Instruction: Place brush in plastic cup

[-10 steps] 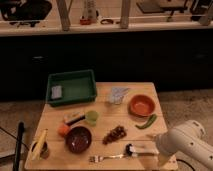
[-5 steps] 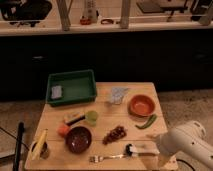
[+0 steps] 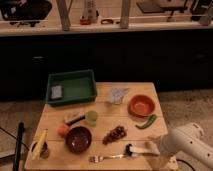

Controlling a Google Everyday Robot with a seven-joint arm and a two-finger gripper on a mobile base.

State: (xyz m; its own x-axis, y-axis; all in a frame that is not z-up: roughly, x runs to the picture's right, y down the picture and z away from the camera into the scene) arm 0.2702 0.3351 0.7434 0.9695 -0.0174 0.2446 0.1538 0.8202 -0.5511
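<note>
- We see the gripper (image 3: pixel 154 148) at the front right edge of the table (image 3: pixel 107 112), at the brush's (image 3: pixel 137 149) handle end; whether it grips, we cannot tell.
- The brush lies flat just beside the fork (image 3: pixel 106 158), well apart from the cup (image 3: pixel 91 117).

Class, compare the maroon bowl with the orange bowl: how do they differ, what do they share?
The maroon bowl is dark, the orange bowl bright. The maroon bowl sits front left, the orange bowl back right. Both are round and upright. The gripper is front right, by the brush.
</note>
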